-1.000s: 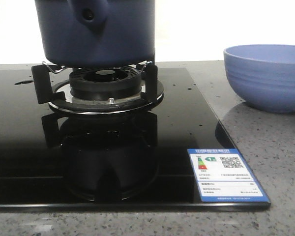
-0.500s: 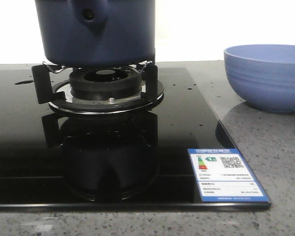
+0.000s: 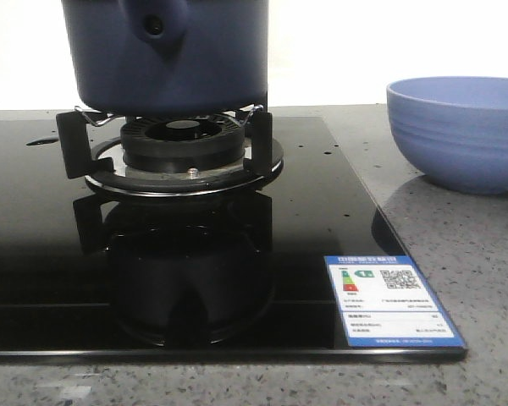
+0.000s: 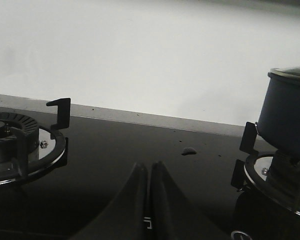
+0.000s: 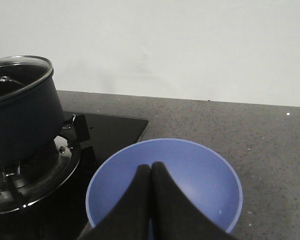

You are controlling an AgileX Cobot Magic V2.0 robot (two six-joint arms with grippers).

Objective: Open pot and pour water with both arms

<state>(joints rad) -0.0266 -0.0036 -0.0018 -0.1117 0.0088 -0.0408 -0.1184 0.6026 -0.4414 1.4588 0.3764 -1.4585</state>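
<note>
Item: large dark navy-blue round pot (image 3: 171,51) with straight smooth sides, seated on the black pan supports of a gas burner (image 3: 182,145), upper left of the front view; its tapered handle stub with a small round hole (image 3: 155,25) faces the camera. In the right wrist view the same pot occupies the left edge of the frame and carries a glass lid with a metal rim (image 5: 21,75), in place and covering the opening. Item: glossy black glass cooktop (image 3: 34,254), filling the left and centre of the front view and mirroring the burner and pot. Item: blue and white energy label with a QR code (image 3: 392,299), stuck at the cooktop's lower right corner. Item: lighter periwinkle-blue ribbed bowl (image 3: 460,131), at the right edge of the front view, standing on the grey speckled stone counter (image 3: 457,245), apart from the cooktop. Item: second gas burner (image 4: 20,145), unoccupied, at the left of the left wrist view, well apart from the pot at that frame's right edge. Item: left gripper (image 4: 148,172), black fingers pressed together, holding nothing, over bare glass between the two burners. Item: right gripper (image 5: 151,172), black fingers likewise pressed together, holding nothing, seen over the bowl's interior, beside the pot but not touching it.
</note>
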